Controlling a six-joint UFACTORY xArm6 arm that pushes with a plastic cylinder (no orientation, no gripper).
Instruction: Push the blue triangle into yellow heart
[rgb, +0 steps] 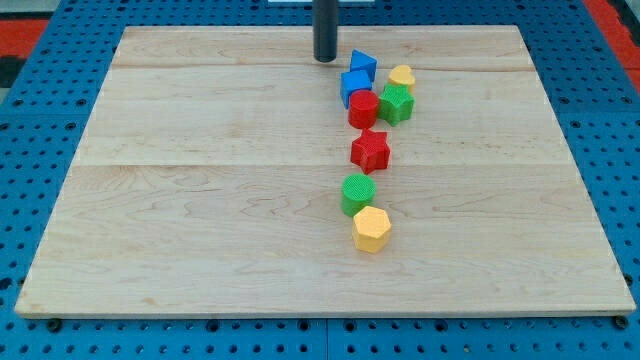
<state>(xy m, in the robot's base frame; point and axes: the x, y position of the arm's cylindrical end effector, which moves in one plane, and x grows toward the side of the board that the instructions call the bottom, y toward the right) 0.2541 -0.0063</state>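
The blue triangle (363, 64) sits near the view's top, right of centre. The yellow heart (402, 76) lies just to its right, a small gap between them. My tip (326, 59) stands just left of the blue triangle, close to it but apart. A blue cube (354, 85) sits right below the triangle and touches it.
A red cylinder (363, 108) and a green star (396, 103) sit below the blue cube and the heart. Further down the view lie a red star (371, 150), a green cylinder (358, 193) and a yellow hexagon (371, 229). The wooden board (200, 200) rests on a blue pegboard.
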